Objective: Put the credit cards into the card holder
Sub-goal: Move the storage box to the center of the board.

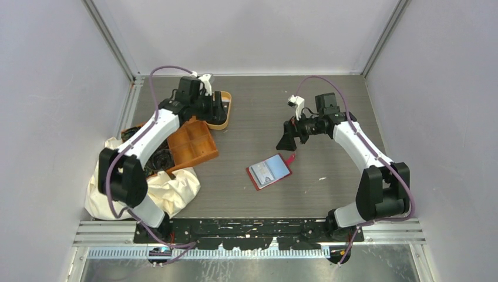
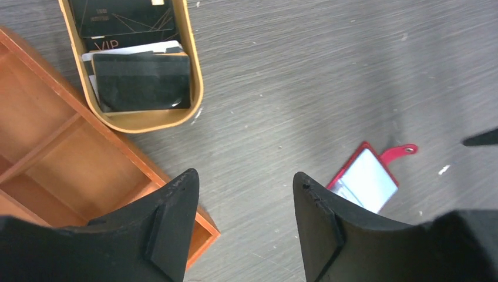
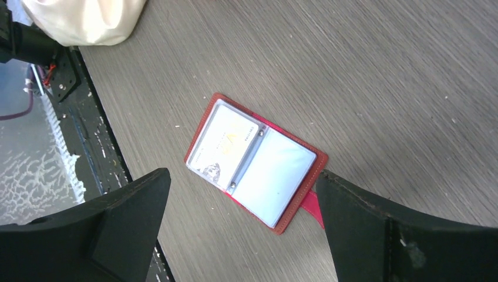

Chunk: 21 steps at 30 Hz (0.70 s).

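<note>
**Card holder open mid-bench, both end effectors spread and empty**

In the top view we see the small red folding card holder (image 1: 269, 171) lying open, sleeves up, on the grey wood-grain bench (image 1: 329, 111). It sits between the two arms, nearer the front rail than the back wall.

The right wrist view adds what the top view cannot resolve. The holder has two grey-clear sleeves, with a pale printed card (image 3: 226, 147) in the sleeve nearer the front rail, and the other sleeve looks blank. The right end effector (image 3: 244, 175) hangs above the holder with its fingers spread wide and nothing between them. One finger hides part of the red snap tab (image 3: 312, 207).

The left wrist view best shows the thin dark and pale plastic credit cards (image 2: 141, 82). They lie stacked in the oval tan dish (image 2: 198, 94), a black one uppermost with white edges under it. The left end effector (image 2: 245, 176) hovers with fingers apart, holding nothing, over the corner of the orange wooden compartment tray (image 2: 59, 158). The tray's rim runs just beside the dish's rounded end.

The holder lies well apart from the dish and tray at the far left, with open bench on every side of it. A cream cloth bag (image 1: 170, 188) is bunched at the near-left edge.
</note>
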Each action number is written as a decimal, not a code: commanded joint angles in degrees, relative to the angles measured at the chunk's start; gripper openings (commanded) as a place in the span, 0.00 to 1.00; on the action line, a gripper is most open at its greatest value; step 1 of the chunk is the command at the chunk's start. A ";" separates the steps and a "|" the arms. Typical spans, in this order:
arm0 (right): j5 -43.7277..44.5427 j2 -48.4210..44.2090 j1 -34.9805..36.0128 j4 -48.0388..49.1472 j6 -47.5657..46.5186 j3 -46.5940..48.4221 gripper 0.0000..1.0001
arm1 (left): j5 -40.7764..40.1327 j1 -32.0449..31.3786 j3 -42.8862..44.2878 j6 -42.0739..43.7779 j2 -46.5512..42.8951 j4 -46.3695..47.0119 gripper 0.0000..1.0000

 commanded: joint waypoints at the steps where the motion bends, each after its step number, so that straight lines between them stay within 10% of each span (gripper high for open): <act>1: -3.84 -3.63 0.25 0.82 1.54 0.56 0.99 | -3.03 0.52 9.91 5.15 7.62 -9.91 0.61; 21: -2.72 3.42 0.31 -6.53 -1.56 4.28 0.96 | -2.15 -0.13 30.31 4.64 32.20 -20.66 0.63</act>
